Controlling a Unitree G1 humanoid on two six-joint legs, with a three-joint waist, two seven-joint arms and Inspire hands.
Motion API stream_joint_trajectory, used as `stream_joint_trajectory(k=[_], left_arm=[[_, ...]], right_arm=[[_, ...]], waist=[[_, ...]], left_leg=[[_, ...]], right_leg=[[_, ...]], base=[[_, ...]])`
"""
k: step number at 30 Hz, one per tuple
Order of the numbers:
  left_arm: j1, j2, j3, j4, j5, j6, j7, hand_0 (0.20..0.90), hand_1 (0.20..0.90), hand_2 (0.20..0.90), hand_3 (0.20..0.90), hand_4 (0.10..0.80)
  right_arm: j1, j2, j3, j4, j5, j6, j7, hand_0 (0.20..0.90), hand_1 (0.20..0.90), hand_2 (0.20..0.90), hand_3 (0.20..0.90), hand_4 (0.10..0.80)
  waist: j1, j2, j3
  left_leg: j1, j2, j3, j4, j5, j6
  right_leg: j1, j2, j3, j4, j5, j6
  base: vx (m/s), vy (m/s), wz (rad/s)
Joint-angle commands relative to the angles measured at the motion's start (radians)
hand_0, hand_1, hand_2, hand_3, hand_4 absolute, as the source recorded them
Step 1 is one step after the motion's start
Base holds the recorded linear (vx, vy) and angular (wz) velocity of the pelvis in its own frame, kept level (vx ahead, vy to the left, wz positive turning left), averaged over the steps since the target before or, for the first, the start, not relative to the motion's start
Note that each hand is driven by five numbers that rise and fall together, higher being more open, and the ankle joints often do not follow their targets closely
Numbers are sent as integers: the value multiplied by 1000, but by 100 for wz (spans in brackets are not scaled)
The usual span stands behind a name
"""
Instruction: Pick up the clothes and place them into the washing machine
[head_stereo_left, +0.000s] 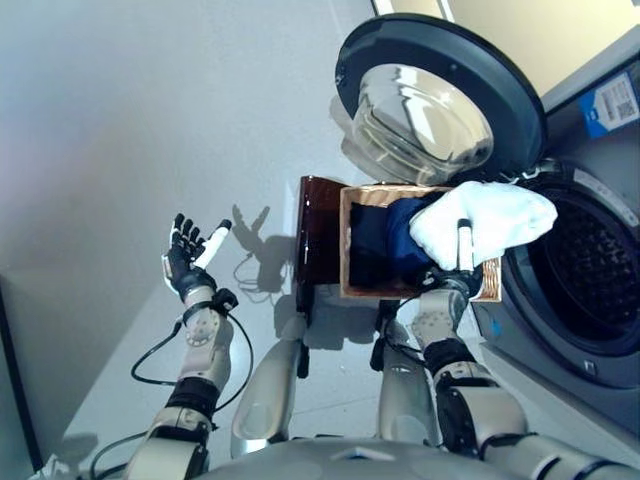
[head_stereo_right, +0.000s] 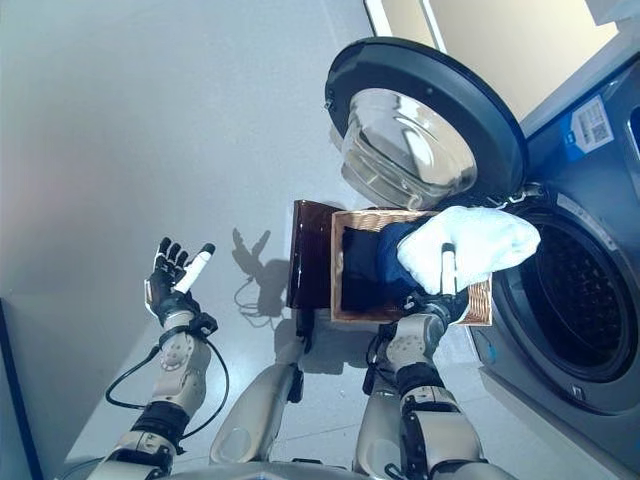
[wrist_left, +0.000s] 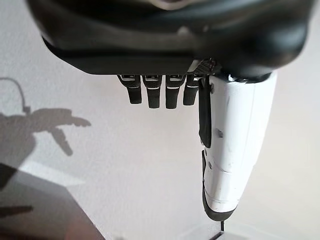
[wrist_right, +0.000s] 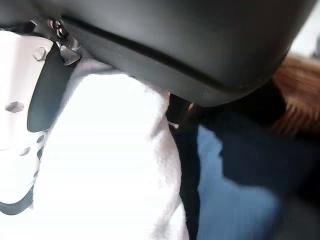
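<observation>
Right hand (head_stereo_left: 455, 285), right of centre: fingers pinching white cloth (head_stereo_left: 495, 220) above basket (head_stereo_left: 350, 270), beside washer (head_stereo_left: 580, 270) drum. Cloth soft, light, droopy; bunch-grip best. Left hand (head_stereo_left: 185, 262), left: fingers spread, empty.

A dark brown stool (head_stereo_left: 318, 240) stands on the pale grey floor (head_stereo_left: 120, 120), touching the left side of a woven basket (its rim light brown) (head_stereo_left: 345, 250). A cream wall (head_stereo_left: 540, 30) rises at the far right.
</observation>
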Motion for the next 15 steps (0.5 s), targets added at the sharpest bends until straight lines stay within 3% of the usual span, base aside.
stream_joint_trajectory(k=[1, 6, 15], left_arm=[[-6, 39, 13, 6, -14, -116, -16, 900, 900, 900, 900, 800], [-3, 37, -9, 9, -31, -125, -33, 900, 900, 900, 900, 800], [20, 56, -27, 17, -38, -109, -57, 900, 900, 900, 900, 800]], right_arm=[[19, -16, -39, -70, 46, -143, 83, 200, 200, 200, 200, 300], [-24, -28, -117, -23, 77, -205, 26, 200, 200, 200, 200, 300], [-65, -66, -170, 80, 48, -184, -81, 200, 200, 200, 200, 300]], waist=[[11, -15, -100], [10, 6, -92], [14, 18, -89]], left_leg=[[14, -55, 9, 46, -126, -33], [-3, -64, 11, 86, -146, -22], [-28, -64, 20, 127, -163, -15]], right_leg=[[112, -24, 4, -39, -41, 10], [96, -28, 14, -6, -53, 7], [73, -29, 30, 15, -59, 5]], base=[[-23, 51, -2], [-42, 49, -3], [-28, 34, -5]])
